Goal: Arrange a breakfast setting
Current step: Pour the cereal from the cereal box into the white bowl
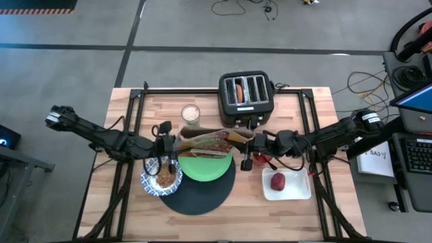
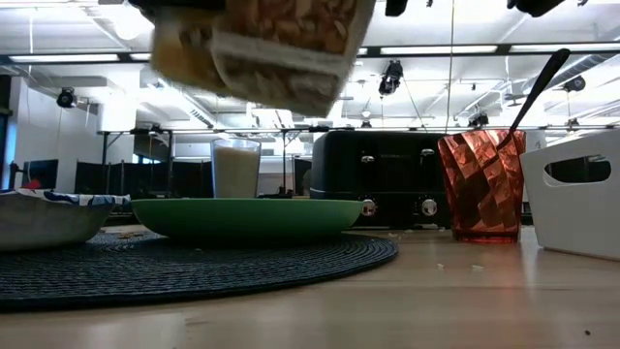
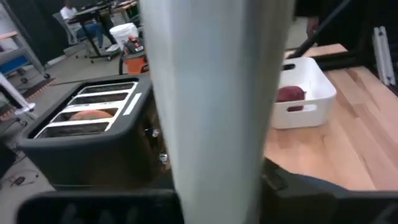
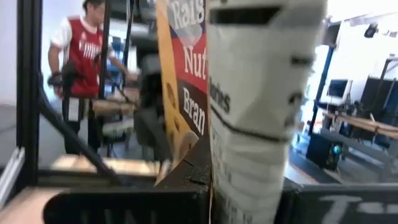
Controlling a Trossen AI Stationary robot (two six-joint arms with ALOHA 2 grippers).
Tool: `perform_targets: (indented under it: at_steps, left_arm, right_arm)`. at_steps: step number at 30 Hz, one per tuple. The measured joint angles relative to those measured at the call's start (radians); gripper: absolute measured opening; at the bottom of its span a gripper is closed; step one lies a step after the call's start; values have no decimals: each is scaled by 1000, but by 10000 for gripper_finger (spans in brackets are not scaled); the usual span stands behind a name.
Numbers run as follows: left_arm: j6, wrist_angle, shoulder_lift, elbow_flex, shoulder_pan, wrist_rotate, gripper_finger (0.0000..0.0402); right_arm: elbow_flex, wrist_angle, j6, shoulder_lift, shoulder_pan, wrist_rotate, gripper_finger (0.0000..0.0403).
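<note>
A cereal box (image 1: 209, 143) hangs lengthwise between my two grippers, above the green plate (image 1: 206, 167) on the round dark placemat (image 1: 199, 196). My left gripper (image 1: 170, 144) is at the box's left end and my right gripper (image 1: 253, 142) at its right end. The patterned bowl (image 1: 162, 179) holds cereal and sits on the placemat's left edge. The red cup (image 2: 480, 184) stands right of the plate with the spoon (image 2: 533, 87) leaning in it. The dark red fruit (image 1: 278, 181) lies in a white tray. The bagel (image 1: 239, 91) sticks in a toaster slot. My left gripper is slightly open at the box's left end (image 1: 181, 143), coming level from the table's left. The box's white narrow side (image 3: 211, 124) fills its wrist view and hides the fingertips. The box (image 2: 262, 44) is lifted clear above the plate. My right gripper is shut on the box's right end (image 1: 241, 139), coming level from the table's right. The box's white side panel (image 4: 261, 124) stands right before the camera and hides the fingertips. The box is held clear of the table.
A black toaster (image 1: 246, 100) stands at the table's far middle, with a glass of milk (image 1: 191, 115) to its left. The white tray (image 1: 287, 185) sits right of the placemat. Bare wood lies along the near edge. A person (image 4: 84, 56) is in the room behind.
</note>
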Motion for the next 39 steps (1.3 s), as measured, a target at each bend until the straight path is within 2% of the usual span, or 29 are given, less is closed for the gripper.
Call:
perform_targets:
  at_steps: [5, 8, 11, 16, 21, 27, 33, 39]
  left_arm:
    - [28, 29, -11, 0, 11, 0, 131]
    - [89, 74, -6, 0, 13, -3, 150]
    - [133, 130, 10, -1, 14, -51, 127]
    - [161, 189, 25, -2, 22, -74, 17]
    - [148, 198, 24, -3, 29, -81, 4]
    - [152, 195, -1, -3, 29, -128, 1]
    - [172, 149, -110, -3, 28, -251, 0]
    - [191, 69, -257, -3, 29, -489, 0]
  right_arm:
    - [-1, -44, 6, -15, -1, 8, 8]
    - [0, -38, 6, -14, -1, 8, 8]
    - [0, -41, 6, -14, -3, 8, 8]
    - [0, -35, 10, -14, -8, 14, 12]
    - [0, -32, 28, -14, -14, 26, 49]
    - [0, -35, 35, -25, -13, 108, 135]
    - [1, -124, 42, -78, -13, 219, 197]
    - [1, -270, 110, -132, -12, 228, 219]
